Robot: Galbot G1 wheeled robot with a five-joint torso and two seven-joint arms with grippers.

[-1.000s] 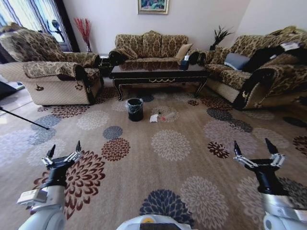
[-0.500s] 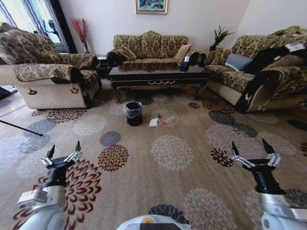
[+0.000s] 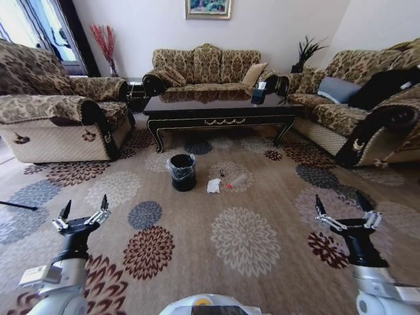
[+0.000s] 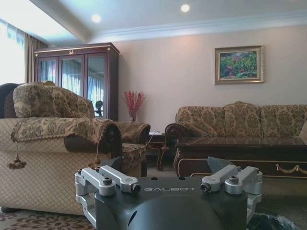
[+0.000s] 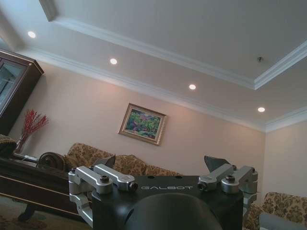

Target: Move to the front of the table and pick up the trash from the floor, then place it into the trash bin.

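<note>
The dark brown table (image 3: 216, 111) with gold ornament stands ahead in front of the far sofa; its end also shows in the left wrist view (image 4: 240, 151). On the carpet before it stands the black trash bin (image 3: 183, 172) with a grey liner. Just right of the bin lies the trash: a crumpled white tissue (image 3: 214, 186), a small clear bottle with a red cap (image 3: 235, 181) and a tiny dark scrap (image 3: 222, 173). My left gripper (image 3: 82, 210) hangs open at the lower left, holding nothing. The right gripper (image 3: 341, 209) is open and empty at the lower right, far from the trash.
Patterned sofas (image 3: 203, 65) ring the table on the left, back and right. A floral carpet (image 3: 243, 236) stretches between me and the trash. A tissue box (image 3: 259, 92) sits on the table's right end. A dark rod (image 3: 16, 205) lies on the floor at far left.
The whole head view has shifted: table, bin and trash now appear larger and lower in the picture, so the camera has come closer. Both arms keep their pose, grippers open.
</note>
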